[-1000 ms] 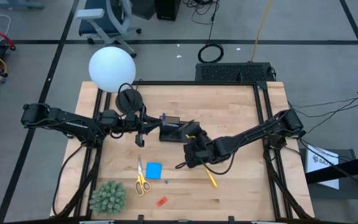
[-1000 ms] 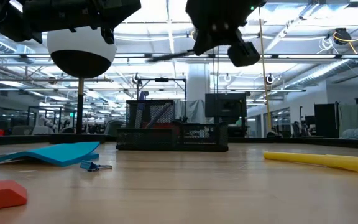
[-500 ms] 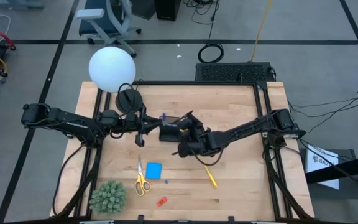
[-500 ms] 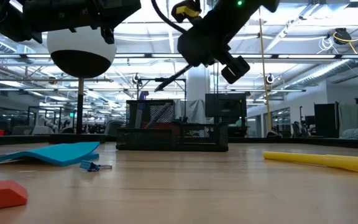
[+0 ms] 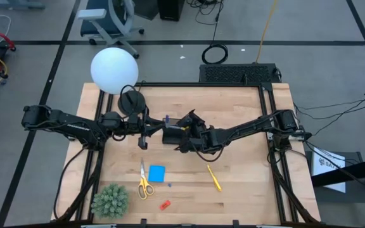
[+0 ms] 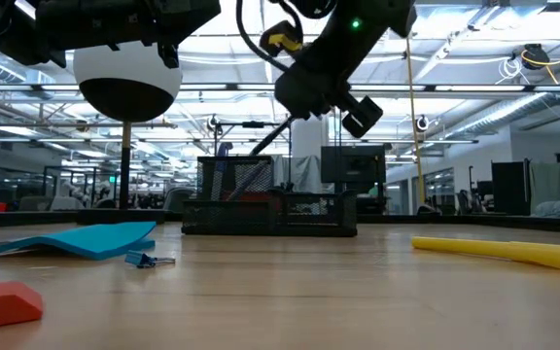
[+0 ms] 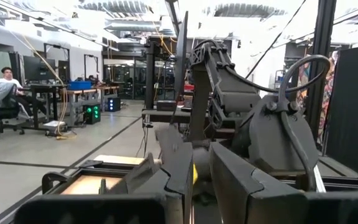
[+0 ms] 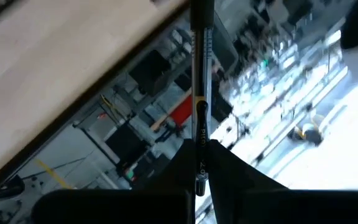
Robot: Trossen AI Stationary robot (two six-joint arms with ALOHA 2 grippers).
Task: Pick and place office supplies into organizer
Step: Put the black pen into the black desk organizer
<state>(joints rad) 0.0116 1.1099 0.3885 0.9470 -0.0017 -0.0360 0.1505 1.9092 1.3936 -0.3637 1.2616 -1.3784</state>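
My right gripper (image 5: 184,132) hovers over the black organizer (image 5: 173,134) at mid table, shut on a black pen (image 6: 270,138). A bluish pen (image 5: 166,119) stands in the organizer's taller section. On the wood nearer the front lie the yellow pen (image 5: 214,178), the blue note pad (image 5: 156,173), the yellow-handled scissors (image 5: 143,184) and the tiny red piece (image 5: 164,204). My left gripper (image 5: 146,128) waits just left of the organizer, its fingers (image 7: 179,168) nearly together with nothing between them. My right gripper pinches the black pen's upper end (image 8: 200,144) between its two fingers. The pen runs out ahead of the fingertips, in line with them. It is lifted clear and slants down, its lower tip (image 6: 253,154) just above the organizer's taller section (image 6: 233,180).
A white globe lamp (image 5: 114,69) with a round black base (image 5: 132,101) stands at the far left, close behind my left gripper. A green spiky plant (image 5: 111,200) sits at the near left corner. A small clip (image 6: 149,260) lies by the note pad.
My right gripper has gone toward the far edge and left, from over the yellow pen to over the organizer, sinking a little and rolling. The black pen, level a second ago, now slants tip-down toward the organizer. My left arm has kept still.
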